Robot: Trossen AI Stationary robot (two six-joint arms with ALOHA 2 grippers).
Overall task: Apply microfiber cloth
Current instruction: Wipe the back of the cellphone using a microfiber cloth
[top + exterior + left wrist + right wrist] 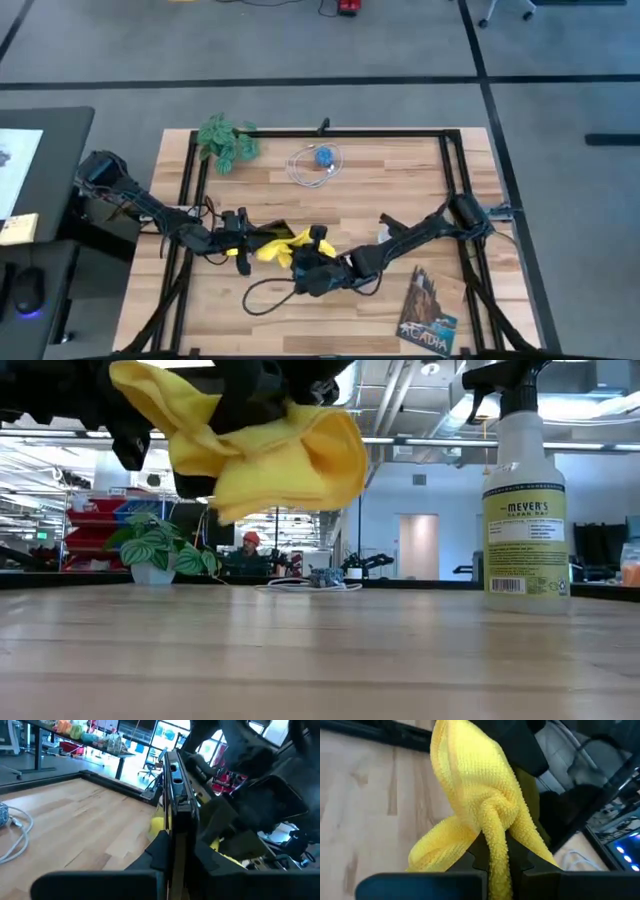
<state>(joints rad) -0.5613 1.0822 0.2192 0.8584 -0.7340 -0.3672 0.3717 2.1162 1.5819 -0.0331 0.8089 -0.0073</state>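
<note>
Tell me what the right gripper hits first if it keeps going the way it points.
Likely the phone held on edge in the left gripper. The right gripper, shut on the yellow cloth, points that way; depth is unclear.

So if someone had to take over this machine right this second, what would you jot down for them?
Right gripper: shut on the yellow microfiber cloth, held bunched in the air above the table.
Left gripper: shut on the edge of a thin black smartphone, held on edge beside the cloth at mid-table.
Done: both items picked up and brought together.
Left: wipe the phone with the cloth; actual contact can't be confirmed yet.
Spray bottle, plant, cable and booklet sit aside.
</note>
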